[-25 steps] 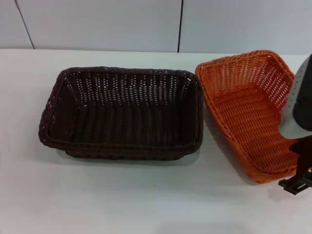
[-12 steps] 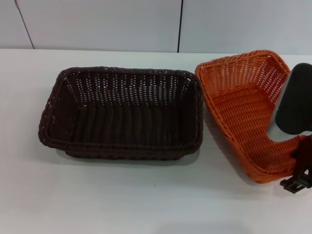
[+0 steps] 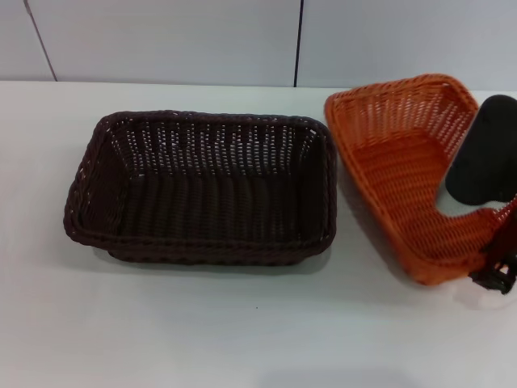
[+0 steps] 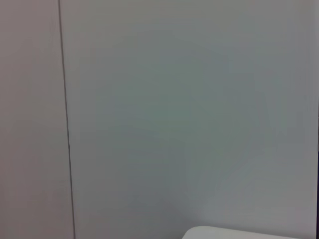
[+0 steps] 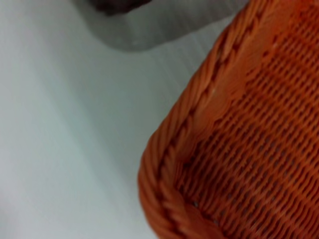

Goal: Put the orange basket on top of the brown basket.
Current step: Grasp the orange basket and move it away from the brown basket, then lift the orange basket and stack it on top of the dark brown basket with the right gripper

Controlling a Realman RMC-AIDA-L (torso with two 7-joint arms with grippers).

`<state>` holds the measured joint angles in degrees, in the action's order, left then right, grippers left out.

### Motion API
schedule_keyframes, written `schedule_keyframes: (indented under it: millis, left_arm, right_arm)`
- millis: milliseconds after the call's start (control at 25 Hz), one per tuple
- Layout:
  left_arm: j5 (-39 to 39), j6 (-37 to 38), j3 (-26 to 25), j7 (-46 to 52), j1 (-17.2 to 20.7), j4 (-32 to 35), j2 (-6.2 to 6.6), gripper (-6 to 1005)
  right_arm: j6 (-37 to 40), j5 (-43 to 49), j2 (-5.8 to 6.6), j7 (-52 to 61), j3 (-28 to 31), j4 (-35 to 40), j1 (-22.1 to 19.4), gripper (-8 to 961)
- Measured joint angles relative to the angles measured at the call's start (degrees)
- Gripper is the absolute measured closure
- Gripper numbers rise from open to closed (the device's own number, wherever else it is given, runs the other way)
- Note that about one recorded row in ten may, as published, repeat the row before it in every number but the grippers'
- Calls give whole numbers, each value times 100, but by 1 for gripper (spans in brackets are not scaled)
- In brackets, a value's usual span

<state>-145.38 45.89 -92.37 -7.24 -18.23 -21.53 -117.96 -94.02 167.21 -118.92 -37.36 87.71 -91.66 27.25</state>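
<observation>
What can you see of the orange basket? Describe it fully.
The orange basket is a bright orange rectangular woven tray with sloped openwork sides and a braided rim. It is empty and flat on the table, its right side at the right pincer. It lies right of the brown basket, seemingly apart, on the white table.

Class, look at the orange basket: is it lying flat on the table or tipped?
Lying flat. The orange basket sits flat on the table, its right side at the right end effector.

The right gripper (image 3: 494, 279) (frame-edge cropped) partly hides the orange basket (image 3: 404, 174).
</observation>
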Motion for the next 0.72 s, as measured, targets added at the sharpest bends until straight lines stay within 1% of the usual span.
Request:
schedule_keyframes:
  millis: [200, 280, 400, 480, 520, 640, 680, 720]
  left_arm:
    - [-22, 18, 0, -2, 17, 1, 2, 272]
    - [-25, 18, -1, -1, 21, 1, 2, 273]
    - [-26, 24, 5, 16, 32, 0, 2, 273]
    - [-25, 29, 17, 17, 37, 0, 2, 273]
    - [-26, 31, 27, 14, 40, -1, 2, 273]
    - [-25, 32, 37, 16, 52, -1, 2, 273]
    - [-25, 4, 37, 31, 56, 11, 2, 273]
    - [-25, 4, 37, 31, 56, 11, 2, 273]
  right_arm:
    - [175, 0, 5, 424, 61, -186, 94, 619]
    - [178, 0, 16, 660, 71, -402, 195, 676]
    - [152, 0, 20, 746, 65, -623, 273, 701]
    - [68, 3, 23, 834, 26, -942, 452, 717]
    - [68, 3, 23, 834, 26, -942, 452, 726]
    - [-36, 5, 27, 868, 7, -1206, 707, 751]
    - [-103, 5, 35, 811, -31, -1389, 907, 760]
    - [-103, 5, 35, 811, -31, -1389, 907, 760]
